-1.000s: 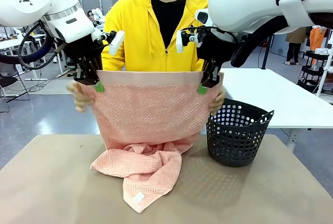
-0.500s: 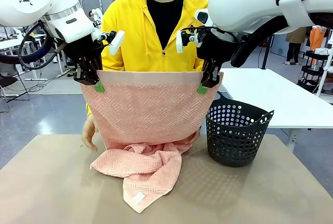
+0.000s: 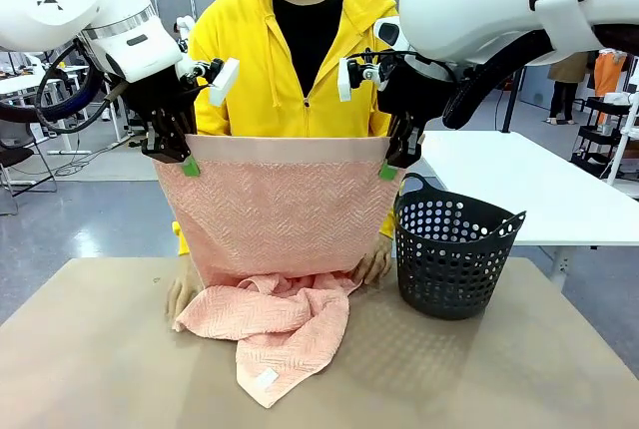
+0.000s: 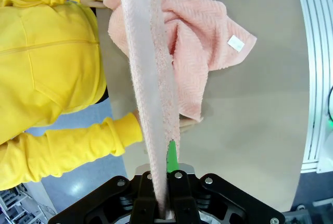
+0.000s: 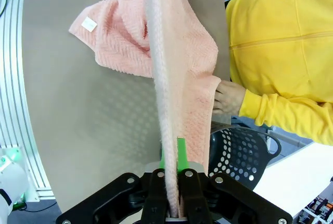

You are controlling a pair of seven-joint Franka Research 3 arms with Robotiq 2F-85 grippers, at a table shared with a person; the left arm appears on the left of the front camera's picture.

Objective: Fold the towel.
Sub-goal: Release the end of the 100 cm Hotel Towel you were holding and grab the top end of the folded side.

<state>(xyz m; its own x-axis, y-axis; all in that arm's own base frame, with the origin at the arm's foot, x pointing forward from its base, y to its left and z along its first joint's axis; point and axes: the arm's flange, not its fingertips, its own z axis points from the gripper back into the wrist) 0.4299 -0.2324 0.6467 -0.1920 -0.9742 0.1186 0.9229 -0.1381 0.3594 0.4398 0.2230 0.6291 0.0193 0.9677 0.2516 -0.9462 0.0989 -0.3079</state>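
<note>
Two claws are clamped shut on the towel, the left claw at upper left of the frame and the right claw right of centre, each pinching a top corner of the smooth band. The cloth hangs mid-frame, and its lower end is heaped on the surface.

From where I stand, each bite looks narrow, so a tug from below could pull a corner free. The crumpled heap could fold in crooked. The black basket sits just beside the sheet, and a swing could snag its rim.

The person's hand at lower left and the person's hand by the basket are half hidden by the cloth, so I cannot tell if they grip it. How deep the claw tips bite is also hidden.
</note>
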